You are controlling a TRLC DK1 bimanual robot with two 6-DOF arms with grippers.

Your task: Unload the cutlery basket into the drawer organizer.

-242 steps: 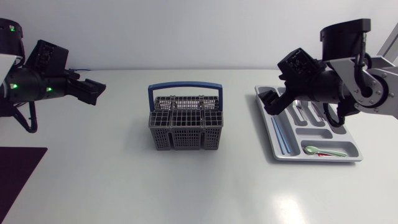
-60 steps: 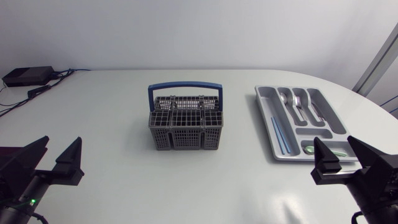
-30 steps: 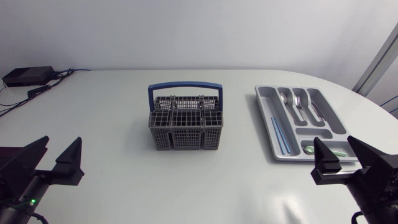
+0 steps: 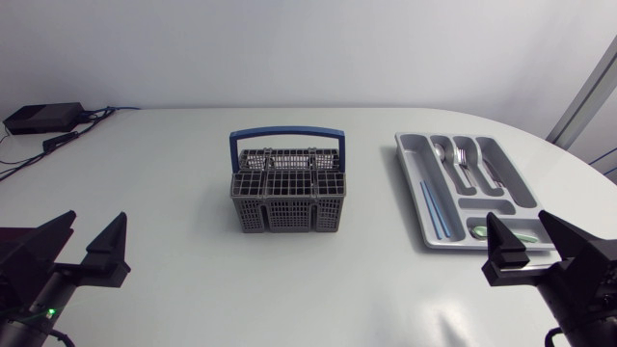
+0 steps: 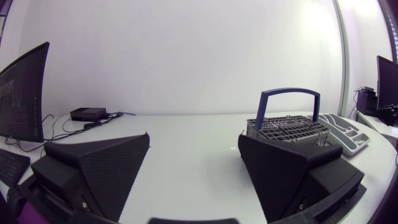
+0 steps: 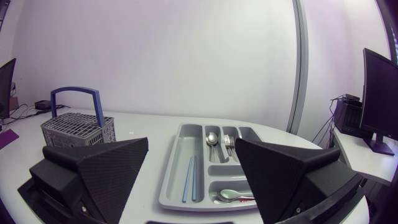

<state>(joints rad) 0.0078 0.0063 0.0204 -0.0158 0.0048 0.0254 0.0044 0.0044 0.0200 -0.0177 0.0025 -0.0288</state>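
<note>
Now both arms have drawn back to the near edge; left gripper (image 4: 92, 231) and right gripper (image 4: 521, 226) gape empty; basket (image 4: 286, 198) sits mid-table, organizer (image 4: 409, 183) far right holding cutlery (image 4: 461, 159); unloading looks finished.

Basket (image 4: 286, 191) mid-table, organizer (image 4: 474, 193) to its right

My left gripper (image 4: 82, 253) low at my near left, fingers spread, my right gripper (image 4: 532, 249) likewise at my near right, fingers spread
</note>
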